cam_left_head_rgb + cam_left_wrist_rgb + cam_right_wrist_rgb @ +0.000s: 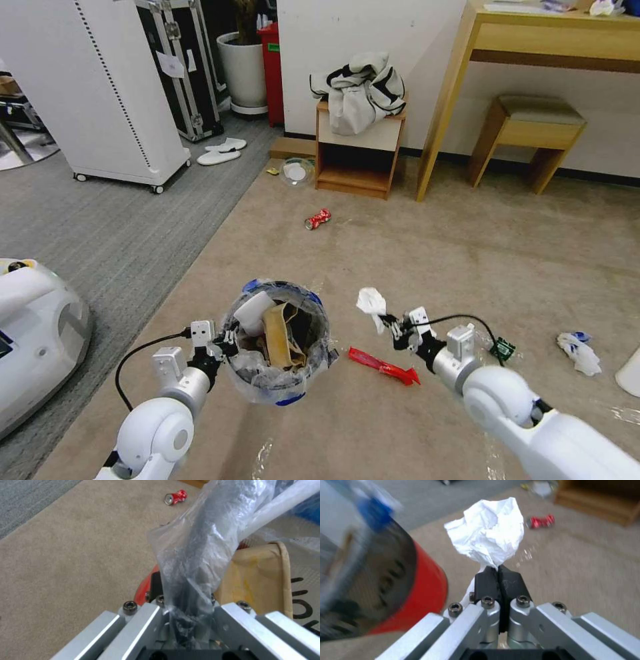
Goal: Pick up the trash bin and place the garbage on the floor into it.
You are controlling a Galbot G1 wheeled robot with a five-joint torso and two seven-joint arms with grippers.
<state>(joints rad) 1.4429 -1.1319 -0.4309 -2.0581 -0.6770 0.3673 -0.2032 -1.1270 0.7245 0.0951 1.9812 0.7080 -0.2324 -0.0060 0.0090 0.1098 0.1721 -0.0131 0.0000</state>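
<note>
Our left gripper [225, 343] pinches the trash bin [280, 340] by its rim, holding it up. Our right gripper [393, 327], squeezed tight on a white tissue [371, 301], holds it beside the bin to drop in.

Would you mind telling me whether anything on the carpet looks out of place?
Yes: litter lies loose on the floor: a crushed red can, a red wrapper beside the trash bin, and a crumpled tissue farther right.
</note>
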